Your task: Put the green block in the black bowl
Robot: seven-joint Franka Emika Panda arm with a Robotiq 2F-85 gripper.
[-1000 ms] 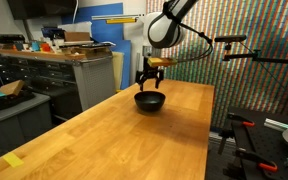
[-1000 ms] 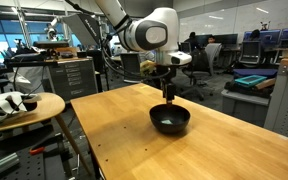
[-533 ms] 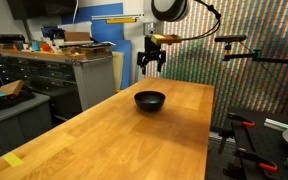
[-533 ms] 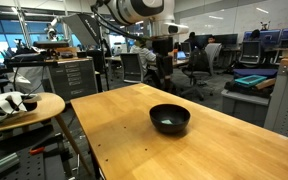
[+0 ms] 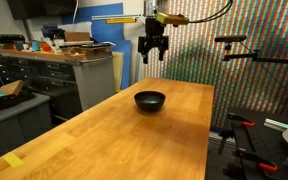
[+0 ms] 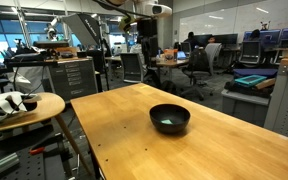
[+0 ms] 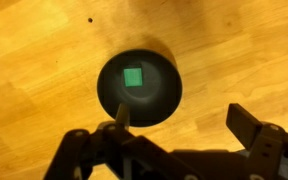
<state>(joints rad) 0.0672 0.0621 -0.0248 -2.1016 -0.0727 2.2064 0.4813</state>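
Note:
The black bowl (image 5: 150, 100) stands on the wooden table in both exterior views (image 6: 169, 118). In the wrist view the green block (image 7: 133, 77) lies inside the bowl (image 7: 159, 100), near its middle. A faint green shows inside the bowl in an exterior view (image 6: 165, 124). My gripper (image 5: 152, 52) hangs high above the bowl, open and empty. In the wrist view its two fingers (image 7: 184, 120) are spread wide, with nothing between them. In an exterior view (image 6: 144, 22) the gripper sits near the top edge.
The wooden table (image 5: 134, 140) runs long toward the front. A yellow flat piece (image 5: 13, 160) lies at its near corner. A round side table (image 6: 24, 108) with white items stands beside it. Cabinets (image 5: 54, 75) and desks are behind.
My gripper has risen from just above the bowl to well above it, open. The green block stays in the bowl.

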